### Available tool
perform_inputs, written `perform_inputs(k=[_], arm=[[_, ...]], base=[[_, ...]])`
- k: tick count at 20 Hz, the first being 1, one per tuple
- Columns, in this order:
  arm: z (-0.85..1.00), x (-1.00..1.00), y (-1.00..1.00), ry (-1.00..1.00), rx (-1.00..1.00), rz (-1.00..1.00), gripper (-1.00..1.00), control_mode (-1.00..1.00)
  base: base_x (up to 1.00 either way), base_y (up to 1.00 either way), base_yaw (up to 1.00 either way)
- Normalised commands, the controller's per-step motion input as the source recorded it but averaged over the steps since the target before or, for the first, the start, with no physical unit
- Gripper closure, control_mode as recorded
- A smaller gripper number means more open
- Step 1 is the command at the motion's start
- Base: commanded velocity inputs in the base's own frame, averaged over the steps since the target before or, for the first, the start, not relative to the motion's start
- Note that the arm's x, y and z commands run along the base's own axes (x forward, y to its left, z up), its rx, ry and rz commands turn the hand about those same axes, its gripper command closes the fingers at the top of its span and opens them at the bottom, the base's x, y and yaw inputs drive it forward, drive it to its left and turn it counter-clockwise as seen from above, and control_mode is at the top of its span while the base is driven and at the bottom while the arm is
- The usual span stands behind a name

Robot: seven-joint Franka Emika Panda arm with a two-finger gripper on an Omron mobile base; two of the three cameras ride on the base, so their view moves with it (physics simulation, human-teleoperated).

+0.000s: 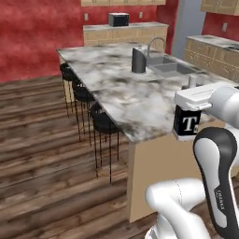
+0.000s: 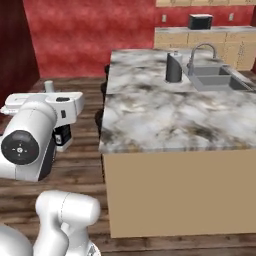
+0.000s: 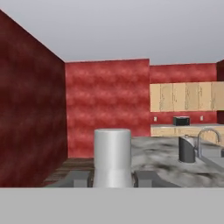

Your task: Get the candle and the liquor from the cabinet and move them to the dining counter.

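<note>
My gripper [image 1: 190, 108] is shut on the liquor [image 1: 187, 125], a squat black bottle with a white "T". It holds the bottle near the top, upright and off the ground. From the other side the liquor [image 2: 62, 136] hangs under the gripper [image 2: 59, 116], over the wood floor and left of the dining counter [image 2: 165, 120]. In the hand view the bottle's pale neck [image 3: 112, 155] stands between my fingertips [image 3: 78, 178]. The marble dining counter [image 1: 126, 93] stretches ahead. The candle is out of view.
A dark cylinder canister [image 1: 138, 60] stands on the island beside the sink [image 1: 172, 68] and its faucet [image 2: 200, 52]. Black stools [image 1: 103, 123] line the island's left side. Against the far red wall are a low counter with a toaster [image 1: 118, 19] and tan wall cabinets [image 3: 183, 96].
</note>
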Motion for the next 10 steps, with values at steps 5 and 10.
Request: perform_inputs(k=[5,10], arm=[[0.00,0.00,0.00,0.00,0.00,0.00,1.00,1.00],[0.00,0.00,0.00,0.00,0.00,0.00,1.00,1.00]], base=[[0.65,0.61,-0.30],[0.47,0.58,-0.34]])
